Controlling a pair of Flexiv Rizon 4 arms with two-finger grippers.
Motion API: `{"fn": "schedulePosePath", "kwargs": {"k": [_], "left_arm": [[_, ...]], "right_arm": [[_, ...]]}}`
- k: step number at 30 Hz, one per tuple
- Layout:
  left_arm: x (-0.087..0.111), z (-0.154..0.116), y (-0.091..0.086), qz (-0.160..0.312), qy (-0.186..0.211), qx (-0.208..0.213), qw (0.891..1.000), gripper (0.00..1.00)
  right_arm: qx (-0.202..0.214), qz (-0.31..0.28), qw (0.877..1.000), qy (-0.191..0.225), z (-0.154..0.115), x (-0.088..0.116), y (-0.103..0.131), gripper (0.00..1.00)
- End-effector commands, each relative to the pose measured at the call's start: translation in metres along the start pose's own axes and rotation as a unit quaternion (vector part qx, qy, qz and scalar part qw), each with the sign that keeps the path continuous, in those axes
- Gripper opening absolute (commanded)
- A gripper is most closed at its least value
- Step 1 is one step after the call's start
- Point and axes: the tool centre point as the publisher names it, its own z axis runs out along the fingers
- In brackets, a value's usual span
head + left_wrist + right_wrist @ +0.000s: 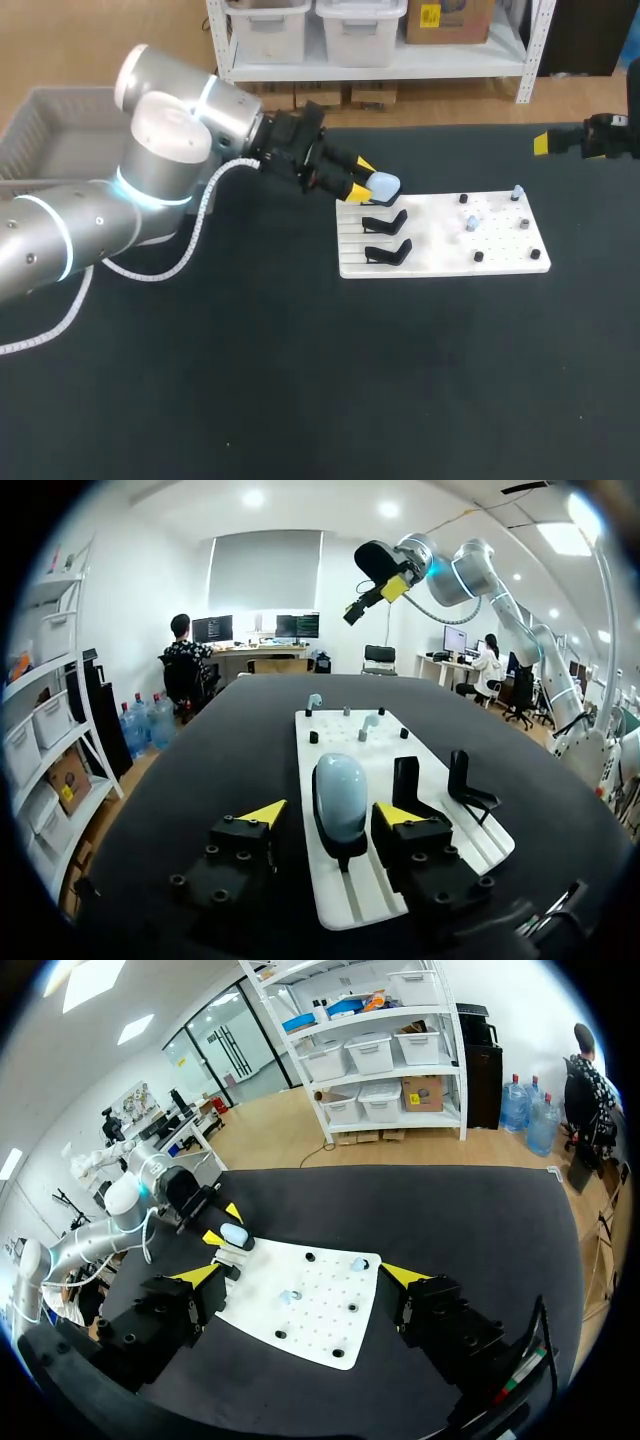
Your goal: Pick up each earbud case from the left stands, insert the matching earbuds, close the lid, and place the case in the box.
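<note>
A pale blue earbud case (385, 185) (340, 792) stands closed on the rearmost black stand at the left end of the white board (500, 258) (340, 905). My left gripper (368, 180) (330, 815) straddles it, open, with a small gap showing on each side of the case. Two more black stands (386, 222) (388, 252) (410, 785) hold nothing. Two small pale earbuds (515, 192) (470, 222) (314, 700) sit on pegs at the board's right half. My right gripper (560, 142) (300, 1276) hangs wide open and empty, high above the table beyond the board's right end.
A grey basket (40, 140) stands at the far left behind my left arm. Black pegs (478, 256) dot the board's right half. A white cable (150, 275) loops from my left arm over the dark tabletop.
</note>
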Motion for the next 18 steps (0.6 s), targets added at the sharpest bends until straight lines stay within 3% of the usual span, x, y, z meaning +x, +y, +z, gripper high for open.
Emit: {"fn": "schedulePosePath", "kwargs": {"k": [1,18], "left_arm": [[-0.0021,0.0001,-0.0126,0.004,0.000,-0.017,1.000,0.53],[0.0042,0.0009,-0.0182,-0.006,-0.001,-0.049,0.999,0.56]], "right_arm": [[0.001,0.000,1.000,0.000,-0.0003,0.0000,0.0003,1.00],[0.001,0.000,1.000,0.000,-0.0003,0.0000,0.0003,1.00]]}}
